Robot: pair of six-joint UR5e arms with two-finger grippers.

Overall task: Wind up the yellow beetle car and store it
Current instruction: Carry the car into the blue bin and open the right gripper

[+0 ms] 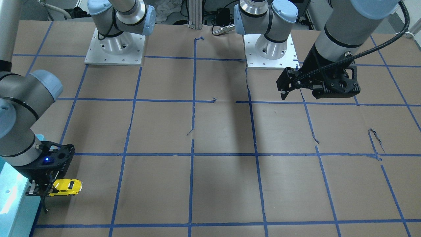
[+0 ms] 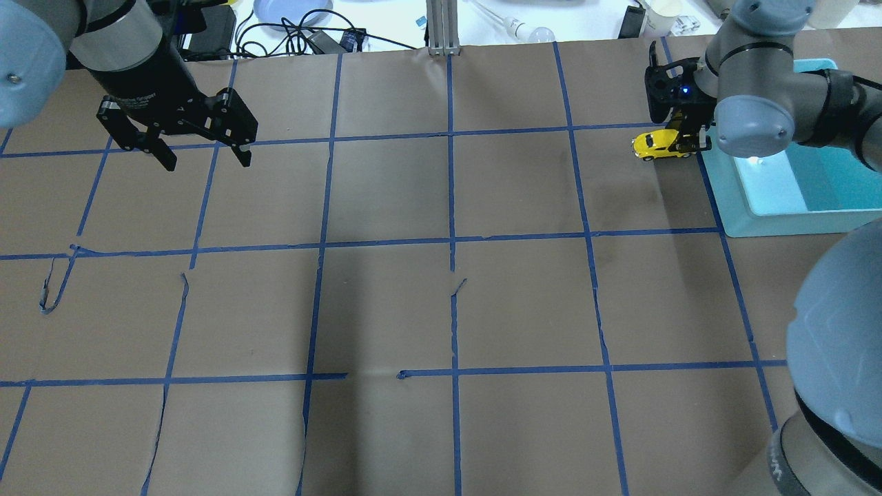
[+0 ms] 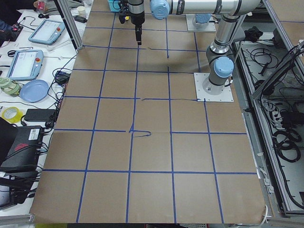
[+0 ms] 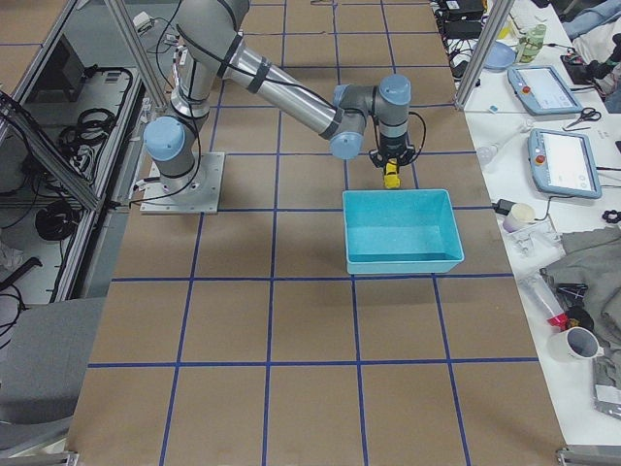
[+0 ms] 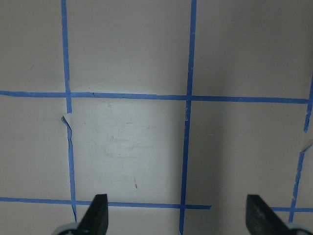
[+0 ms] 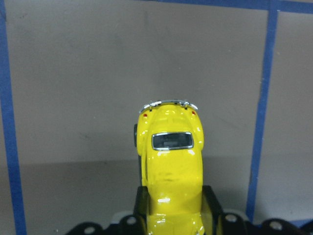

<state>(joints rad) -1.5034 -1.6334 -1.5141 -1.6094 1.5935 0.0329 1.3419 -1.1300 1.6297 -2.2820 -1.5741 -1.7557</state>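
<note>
We see the right pincer (image 2: 682, 143) clamped narrowly on the yellow beetle car (image 2: 658, 144) at the counter's (image 2: 441, 310) two o'clock in the overhead view, just beside the teal bin's (image 2: 758, 224) ten o'clock corner. The left pincer (image 2: 207, 163) hangs wide and holds nothing, at ten o'clock.

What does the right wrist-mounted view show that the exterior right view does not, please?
Only the wrist view shows the dark window and silver bumper of the yellow beetle car, with the fingers of the right claw against its sides. Of the two, only the exterior right view shows the teal bin, the car just outside it. Both show the claw holding the car over the taped brown paper.
</note>
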